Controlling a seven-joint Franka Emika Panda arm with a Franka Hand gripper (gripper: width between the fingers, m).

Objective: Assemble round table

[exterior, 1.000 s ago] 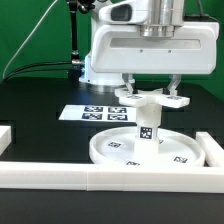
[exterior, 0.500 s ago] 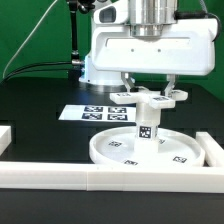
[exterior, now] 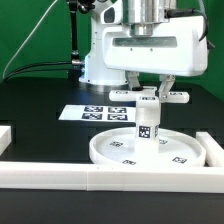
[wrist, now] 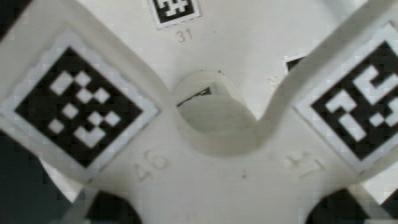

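Exterior view, left to right: one marker board (exterior: 92, 113) flat on the black worktop (exterior: 40, 120); one round disc (exterior: 145, 150) near the front border rail (exterior: 110, 177); one short post (exterior: 146, 124) upright on the disc centre; one cross piece (exterior: 150, 97) seated on the post top. One end effector (exterior: 149, 88) directly above, fingers either side of the cross piece hub; clenched. Wrist view: two tags on the cross piece arms (wrist: 196, 120), close up.
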